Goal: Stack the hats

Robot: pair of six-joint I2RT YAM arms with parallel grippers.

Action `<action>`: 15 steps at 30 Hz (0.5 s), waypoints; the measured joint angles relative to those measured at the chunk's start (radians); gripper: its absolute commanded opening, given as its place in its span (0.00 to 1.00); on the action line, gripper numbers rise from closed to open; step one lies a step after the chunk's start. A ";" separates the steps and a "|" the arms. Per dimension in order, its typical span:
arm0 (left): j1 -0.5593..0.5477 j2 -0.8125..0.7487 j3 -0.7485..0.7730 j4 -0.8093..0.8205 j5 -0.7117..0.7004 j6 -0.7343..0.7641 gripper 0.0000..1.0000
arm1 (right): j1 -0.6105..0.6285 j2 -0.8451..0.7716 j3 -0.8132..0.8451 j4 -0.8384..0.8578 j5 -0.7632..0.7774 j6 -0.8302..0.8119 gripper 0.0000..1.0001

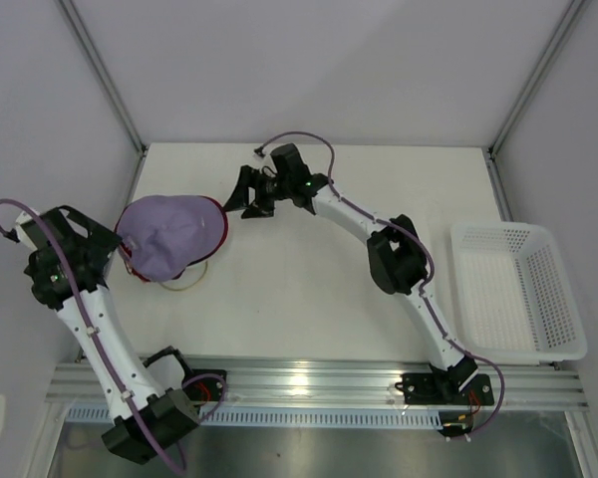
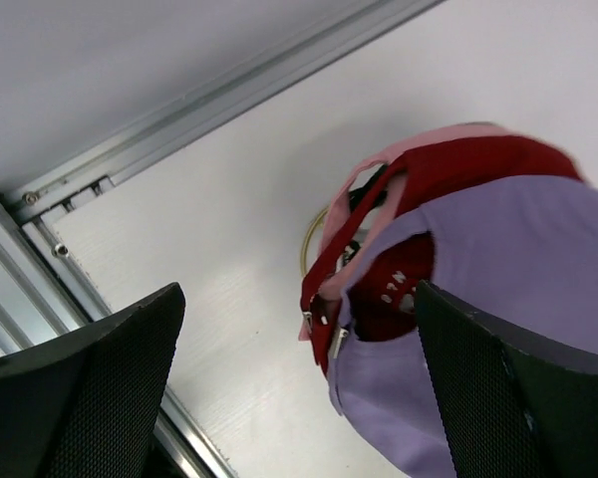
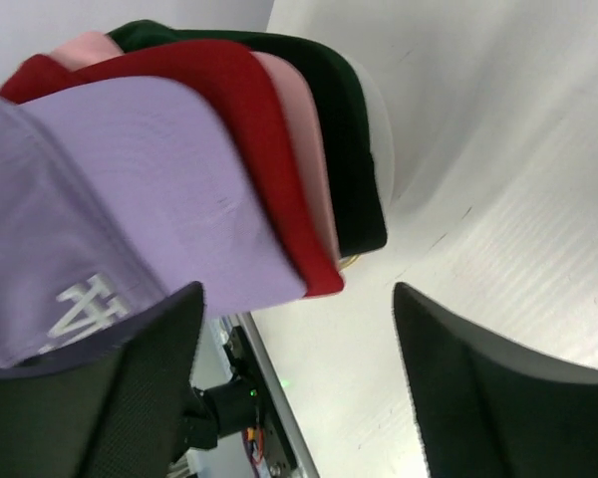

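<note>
Lavender cap [image 1: 169, 237] topmost, brim pointing right toward right pincer [image 1: 239, 204].

Overhead view looks down; both wrist views closely face the hats [image 1: 169, 237] (opposite sides).

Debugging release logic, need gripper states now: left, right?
Left gripper: open, holding nothing, facing the back of the hat stack.
Right gripper: open, holding nothing, facing the stack's brims.
</note>
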State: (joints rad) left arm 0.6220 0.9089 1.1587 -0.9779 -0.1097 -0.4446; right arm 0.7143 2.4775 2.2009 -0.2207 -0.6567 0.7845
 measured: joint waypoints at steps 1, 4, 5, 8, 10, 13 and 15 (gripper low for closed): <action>0.000 -0.005 0.030 -0.009 0.000 0.000 1.00 | -0.004 -0.019 0.002 -0.023 0.003 -0.024 0.91; 0.000 -0.012 0.129 -0.036 -0.001 0.000 1.00 | -0.023 -0.076 0.016 -0.084 0.012 -0.094 1.00; 0.000 -0.015 0.153 -0.039 -0.001 0.000 0.99 | -0.031 -0.092 0.019 -0.098 0.017 -0.116 1.00; 0.000 -0.019 0.245 -0.058 0.011 0.016 1.00 | -0.065 -0.159 0.024 -0.160 0.044 -0.202 1.00; 0.000 -0.010 0.302 -0.074 0.040 0.042 1.00 | -0.089 -0.197 0.026 -0.199 0.059 -0.253 1.00; -0.035 0.043 0.438 -0.117 0.102 0.092 0.99 | -0.122 -0.257 0.027 -0.261 0.087 -0.340 0.99; -0.117 0.098 0.536 -0.138 0.100 0.131 0.99 | -0.142 -0.295 0.026 -0.304 0.132 -0.400 1.00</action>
State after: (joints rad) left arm 0.5045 1.0069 1.6943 -1.1160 -0.0097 -0.3138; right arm 0.5720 2.1822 2.2272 -0.5251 -0.5247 0.3847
